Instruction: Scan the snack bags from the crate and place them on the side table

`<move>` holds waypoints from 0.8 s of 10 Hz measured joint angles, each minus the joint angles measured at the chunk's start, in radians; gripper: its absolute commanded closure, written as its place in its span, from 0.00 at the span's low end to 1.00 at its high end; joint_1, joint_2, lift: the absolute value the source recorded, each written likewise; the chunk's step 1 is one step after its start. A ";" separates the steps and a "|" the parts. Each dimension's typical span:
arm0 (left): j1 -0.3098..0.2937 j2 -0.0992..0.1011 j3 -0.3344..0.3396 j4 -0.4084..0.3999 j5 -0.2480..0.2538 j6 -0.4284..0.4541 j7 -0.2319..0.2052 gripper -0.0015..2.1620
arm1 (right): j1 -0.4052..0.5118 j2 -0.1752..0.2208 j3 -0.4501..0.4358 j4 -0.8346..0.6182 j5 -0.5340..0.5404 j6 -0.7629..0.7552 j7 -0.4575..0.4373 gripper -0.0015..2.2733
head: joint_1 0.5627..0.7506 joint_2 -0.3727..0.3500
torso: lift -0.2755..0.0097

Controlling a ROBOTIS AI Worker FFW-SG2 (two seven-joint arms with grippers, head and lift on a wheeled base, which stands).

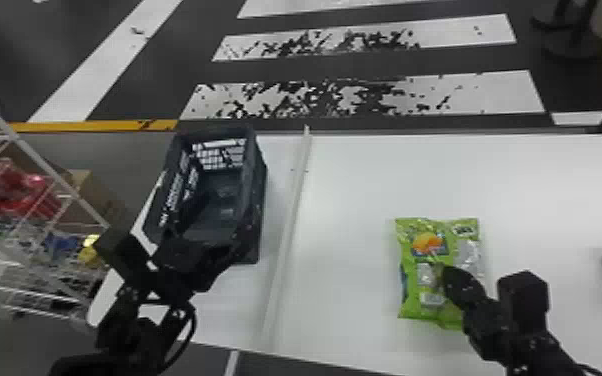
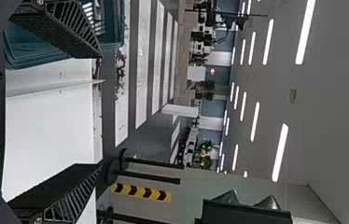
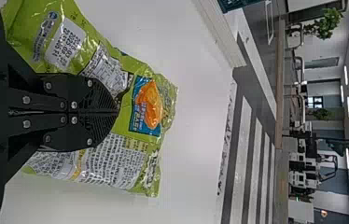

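Right of crate (image 1: 260, 200), green bag (image 1: 415, 300) lies on table (image 1: 355, 190); right gripper (image 1: 449, 276) over bag, jaws together. At crate's near end, left gripper (image 1: 167, 250), jaws wide.

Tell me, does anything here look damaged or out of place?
The white painted stripes on the dark floor look ragged and blotched with black, perhaps worn paint. The green plastic snack bag shows no tear or spill.
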 measured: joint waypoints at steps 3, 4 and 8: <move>0.000 0.000 -0.002 0.007 -0.001 0.000 -0.002 0.02 | -0.009 0.001 0.004 -0.005 0.016 -0.009 0.001 0.99 | 0.70 0.85 | 0.79; 0.000 0.000 -0.004 0.007 -0.001 0.000 -0.002 0.02 | 0.006 -0.002 -0.006 -0.063 0.019 -0.001 0.001 0.99 | 0.70 0.84 | 0.79; 0.000 0.000 -0.003 0.010 -0.001 -0.003 -0.002 0.02 | 0.103 -0.017 0.002 -0.241 0.031 0.079 0.032 0.99 | 0.70 0.88 | 0.79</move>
